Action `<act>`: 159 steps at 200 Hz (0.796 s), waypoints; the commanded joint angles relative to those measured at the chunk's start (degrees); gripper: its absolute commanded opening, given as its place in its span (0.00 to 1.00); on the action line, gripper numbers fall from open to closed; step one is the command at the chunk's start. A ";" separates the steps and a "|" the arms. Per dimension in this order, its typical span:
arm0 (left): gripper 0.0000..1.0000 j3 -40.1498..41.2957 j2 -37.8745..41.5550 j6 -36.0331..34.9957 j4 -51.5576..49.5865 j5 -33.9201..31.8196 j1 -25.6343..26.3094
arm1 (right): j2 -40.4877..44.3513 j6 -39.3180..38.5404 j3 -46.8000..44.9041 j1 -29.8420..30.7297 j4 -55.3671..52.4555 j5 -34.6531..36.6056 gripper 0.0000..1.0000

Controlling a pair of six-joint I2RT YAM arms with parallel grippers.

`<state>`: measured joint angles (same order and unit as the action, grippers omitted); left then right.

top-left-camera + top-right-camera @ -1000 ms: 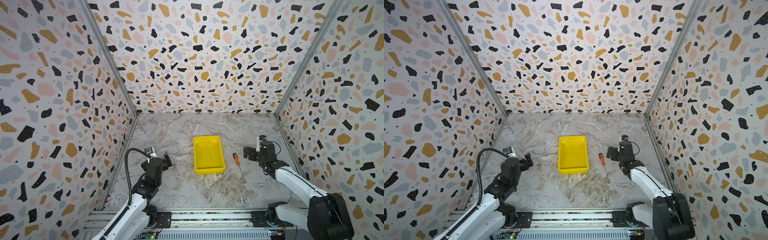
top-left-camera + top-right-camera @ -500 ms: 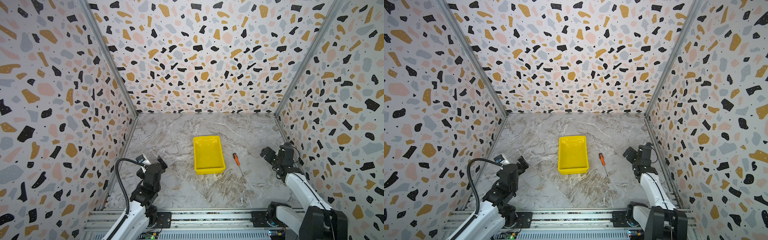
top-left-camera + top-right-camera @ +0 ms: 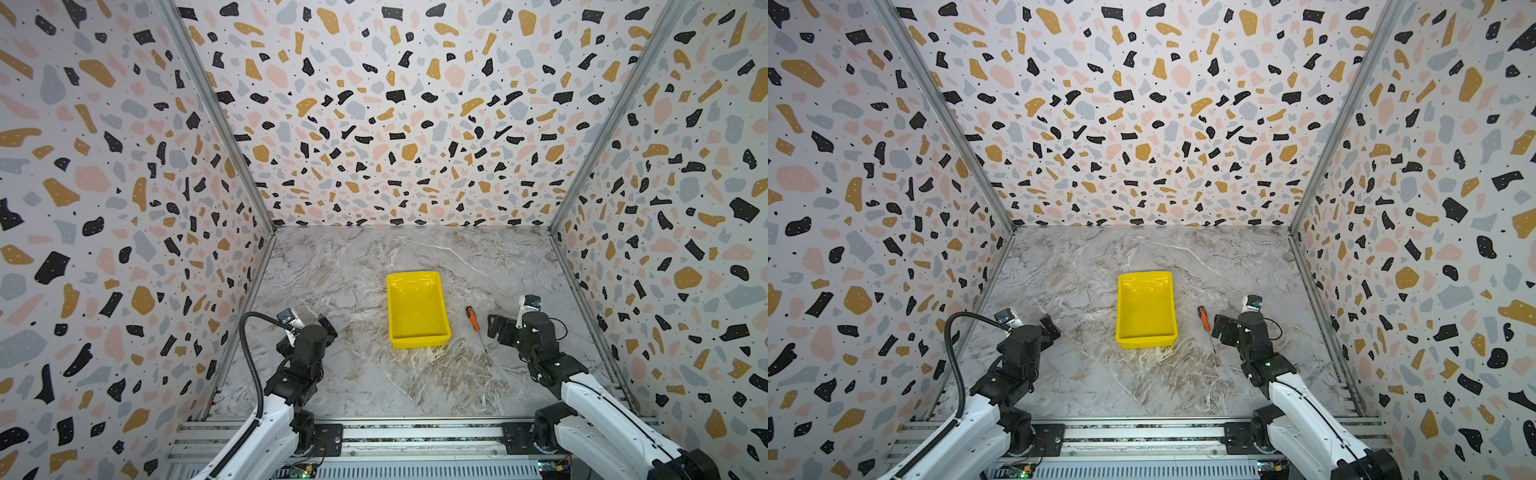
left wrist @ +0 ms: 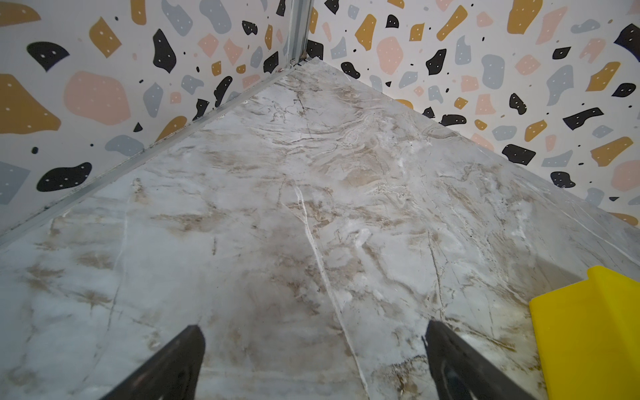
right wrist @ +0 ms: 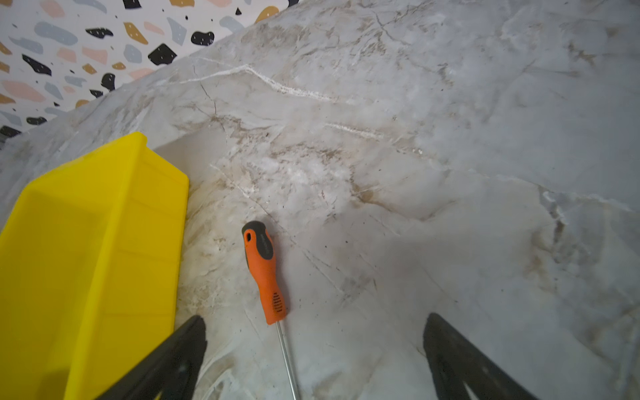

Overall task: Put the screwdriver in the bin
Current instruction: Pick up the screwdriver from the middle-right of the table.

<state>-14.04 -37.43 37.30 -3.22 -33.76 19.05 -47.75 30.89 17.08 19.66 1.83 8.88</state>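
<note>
The screwdriver (image 3: pixel 473 319) (image 3: pixel 1203 319), with an orange handle and a thin metal shaft, lies on the marble table just right of the bin, handle pointing away. The yellow bin (image 3: pixel 417 309) (image 3: pixel 1145 308) sits mid-table with nothing in it. My right gripper (image 3: pixel 497 327) (image 3: pixel 1220 329) stands open close to the right of the screwdriver. In the right wrist view the screwdriver (image 5: pixel 265 273) shows ahead of the right gripper (image 5: pixel 313 322), its shaft running in between the wide-apart fingers, with the bin (image 5: pixel 86 242) beside it. My left gripper (image 3: pixel 327 325) (image 4: pixel 313 329) is open over bare table.
Speckled terrazzo walls close the table (image 3: pixel 374 374) in on the left, back and right. A metal rail (image 3: pixel 415 432) with both arm bases runs along the front edge. A corner of the bin (image 4: pixel 588 332) shows in the left wrist view.
Half a second ago the right gripper was pulled back by the right wall; it has swung left again to the screwdriver. The left gripper moved slightly back. Screwdriver and bin have not moved.
</note>
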 commanded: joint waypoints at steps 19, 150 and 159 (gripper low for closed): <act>1.00 -0.14 0.90 0.64 2.52 -0.52 0.17 | -3.20 -1.73 -0.94 5.68 3.89 6.86 0.99; 1.00 0.64 1.07 0.87 -2.67 8.61 4.95 | -7.28 -2.99 0.60 14.62 5.09 14.75 0.99; 1.00 0.14 0.33 0.60 -3.14 7.64 4.95 | -7.85 -3.09 0.82 14.94 5.07 14.97 0.99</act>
<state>-12.91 -36.05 35.90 -2.46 -21.52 23.81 -54.83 28.56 15.38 33.67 6.37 21.63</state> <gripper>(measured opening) 0.997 0.990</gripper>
